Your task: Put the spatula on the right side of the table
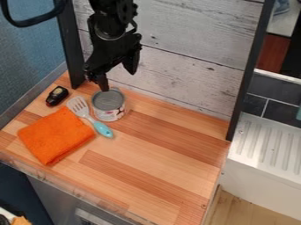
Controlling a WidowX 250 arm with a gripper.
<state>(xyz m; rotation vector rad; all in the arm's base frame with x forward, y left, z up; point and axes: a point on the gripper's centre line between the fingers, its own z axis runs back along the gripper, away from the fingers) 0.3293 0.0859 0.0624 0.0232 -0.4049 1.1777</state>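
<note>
Slanting beside the folded orange cloth (56,136), the pale slotted spatula with turquoise handle (90,119) lies on the wooden table's (159,171) left half, handle near-right, head far-left. Beyond stands a grey-lidded metal can (108,106), its label unreadable; above, the black gripper (119,80) hangs with fingers apart.

We see a can (108,105) with a grey top and a white side flecked with red. Left of the can, we find a small black object (57,96) with dark red edging and a plain orange cloth (56,135). Beside the can, the spatula (102,128) pairs a whitish head with a turquoise handle. Under the can, the table (162,151) has tan and reddish-brown strips; behind it, greyish-white boards (188,70) carry dark streaks.
</note>
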